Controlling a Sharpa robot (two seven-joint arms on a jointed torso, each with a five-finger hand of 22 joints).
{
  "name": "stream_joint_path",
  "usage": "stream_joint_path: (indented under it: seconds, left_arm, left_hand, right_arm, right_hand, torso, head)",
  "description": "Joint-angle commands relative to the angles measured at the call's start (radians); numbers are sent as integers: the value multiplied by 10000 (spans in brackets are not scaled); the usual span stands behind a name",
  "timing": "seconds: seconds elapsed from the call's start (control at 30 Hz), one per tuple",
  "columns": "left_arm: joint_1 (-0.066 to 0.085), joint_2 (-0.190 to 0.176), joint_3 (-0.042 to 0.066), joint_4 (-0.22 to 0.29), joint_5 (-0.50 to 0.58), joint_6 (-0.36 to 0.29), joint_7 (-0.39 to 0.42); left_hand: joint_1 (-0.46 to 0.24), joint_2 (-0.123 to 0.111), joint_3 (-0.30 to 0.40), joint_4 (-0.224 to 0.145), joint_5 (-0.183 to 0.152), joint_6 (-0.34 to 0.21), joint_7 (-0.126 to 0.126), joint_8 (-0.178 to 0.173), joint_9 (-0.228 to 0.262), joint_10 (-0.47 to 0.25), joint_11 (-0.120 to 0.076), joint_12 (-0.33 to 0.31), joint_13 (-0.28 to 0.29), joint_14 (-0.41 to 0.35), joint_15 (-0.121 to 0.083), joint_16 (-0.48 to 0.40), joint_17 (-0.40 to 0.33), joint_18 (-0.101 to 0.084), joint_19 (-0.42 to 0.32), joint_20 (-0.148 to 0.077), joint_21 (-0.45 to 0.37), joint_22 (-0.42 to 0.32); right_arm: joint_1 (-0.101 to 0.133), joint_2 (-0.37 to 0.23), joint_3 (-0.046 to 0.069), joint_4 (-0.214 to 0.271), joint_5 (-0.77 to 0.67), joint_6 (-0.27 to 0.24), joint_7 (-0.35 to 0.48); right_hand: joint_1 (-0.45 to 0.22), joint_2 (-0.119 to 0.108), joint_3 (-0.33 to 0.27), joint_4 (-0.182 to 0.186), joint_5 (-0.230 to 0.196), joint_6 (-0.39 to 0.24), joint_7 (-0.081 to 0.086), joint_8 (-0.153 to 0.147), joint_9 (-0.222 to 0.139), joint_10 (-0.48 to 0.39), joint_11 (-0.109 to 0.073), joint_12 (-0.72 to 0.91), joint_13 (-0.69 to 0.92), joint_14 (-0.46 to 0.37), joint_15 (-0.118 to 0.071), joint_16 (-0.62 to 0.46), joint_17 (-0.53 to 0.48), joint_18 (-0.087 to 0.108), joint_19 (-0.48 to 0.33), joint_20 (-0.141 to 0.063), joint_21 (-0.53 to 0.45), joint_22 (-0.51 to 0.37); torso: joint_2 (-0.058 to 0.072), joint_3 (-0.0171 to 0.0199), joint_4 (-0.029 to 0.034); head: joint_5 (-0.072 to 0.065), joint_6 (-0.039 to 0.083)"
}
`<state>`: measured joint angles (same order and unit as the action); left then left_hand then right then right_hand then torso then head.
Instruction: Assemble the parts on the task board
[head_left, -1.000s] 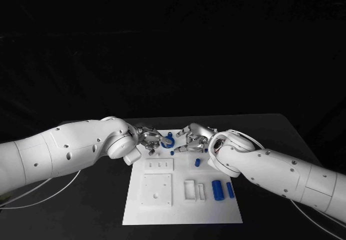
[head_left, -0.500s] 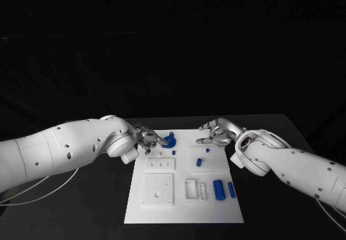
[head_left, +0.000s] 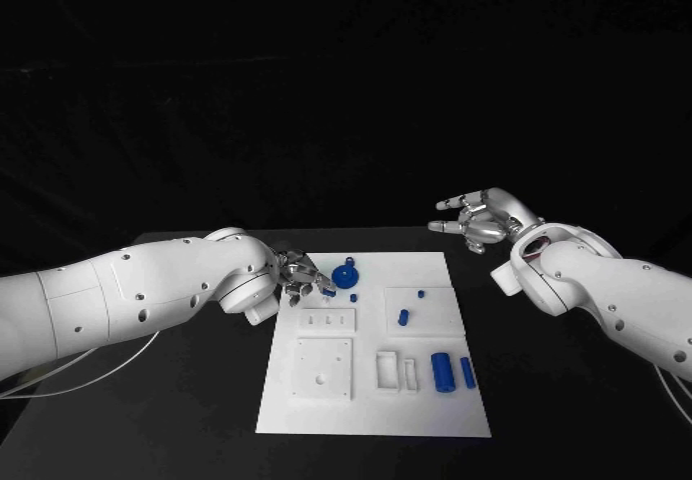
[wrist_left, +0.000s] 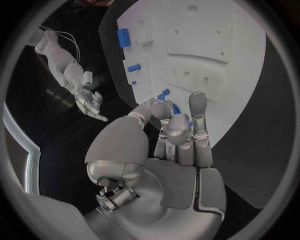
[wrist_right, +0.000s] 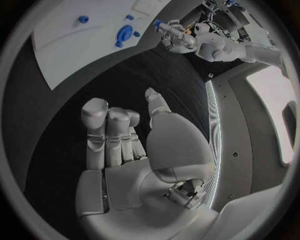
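your left hand (head_left: 300, 277) sits curled at the task board (head_left: 378, 400)'s far left corner, fingertips beside the round blue part (head_left: 346, 273), hold unclear, while your right hand (head_left: 480, 219) hangs empty, fingers apart, over open table (head_left: 577, 400) beyond the board's far right corner.

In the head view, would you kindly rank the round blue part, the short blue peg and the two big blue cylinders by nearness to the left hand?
1. Round blue part, beside the left hand.
2. Short blue peg, mid-board.
3. Big blue cylinders, near right.
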<state>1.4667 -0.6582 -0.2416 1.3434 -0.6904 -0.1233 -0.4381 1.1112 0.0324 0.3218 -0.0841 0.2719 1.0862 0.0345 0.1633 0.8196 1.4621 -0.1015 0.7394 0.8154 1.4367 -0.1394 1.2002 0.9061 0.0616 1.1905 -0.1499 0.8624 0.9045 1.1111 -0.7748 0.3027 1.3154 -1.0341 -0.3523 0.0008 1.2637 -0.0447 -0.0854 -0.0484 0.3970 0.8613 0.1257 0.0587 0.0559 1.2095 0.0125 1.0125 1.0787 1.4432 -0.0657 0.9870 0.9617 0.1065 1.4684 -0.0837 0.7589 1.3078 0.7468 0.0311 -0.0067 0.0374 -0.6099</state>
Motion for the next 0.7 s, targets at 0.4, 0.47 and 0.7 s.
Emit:
stream_joint_path:
  seconds: [0.4, 0.47, 0.7]
  left_arm:
    - [-274, -150, -26, 842, -1765, -1825, -429]
    - [-337, -147, -28, 887, -1822, -1937, -452]
    - [-577, -129, -31, 968, -1952, -2574, -402]
  left_hand:
    - [52, -201, 438, -512, 291, 1037, -762, 1275, 1699, 472, 46, 108, 60, 97, 13, 30, 225, 10, 308, 89, -645, 983]
    - [47, -207, 446, -504, 326, 1045, -760, 1273, 1697, 473, 42, 114, 49, 102, 12, 42, 236, 12, 334, 92, -707, 1073]
    - [28, -231, 484, -481, 459, 1093, -768, 1268, 1674, 481, 39, 187, 15, 107, 16, 94, 260, 0, 659, 109, -1553, 2131]
  right_arm:
    - [205, 78, 213, -555, 631, -439, 402]
    - [220, 98, 216, -585, 635, -440, 396]
    - [268, 173, 220, -711, 643, -428, 370]
  right_hand:
    - [-33, 90, -6, -77, 124, 61, -11, -19, 11, -65, 1, -56, -26, 9, 20, -78, -16, 77, 544, 22, -74, 516]
    - [-33, 90, -6, -77, 124, 61, -11, -19, 11, -65, 1, -56, -26, 9, 20, -78, -16, 77, 544, 22, -74, 516]
    - [-48, 91, -9, -81, 140, 68, -12, -19, 11, -64, 0, -54, -28, 13, 20, -72, -4, 75, 544, 21, -71, 516]
  torso:
    - [-111, 77, 134]
    - [-120, 82, 141]
    - [-112, 74, 117]
  head:
    - [-45, -338]
    - [-52, -358]
    - [-41, -411]
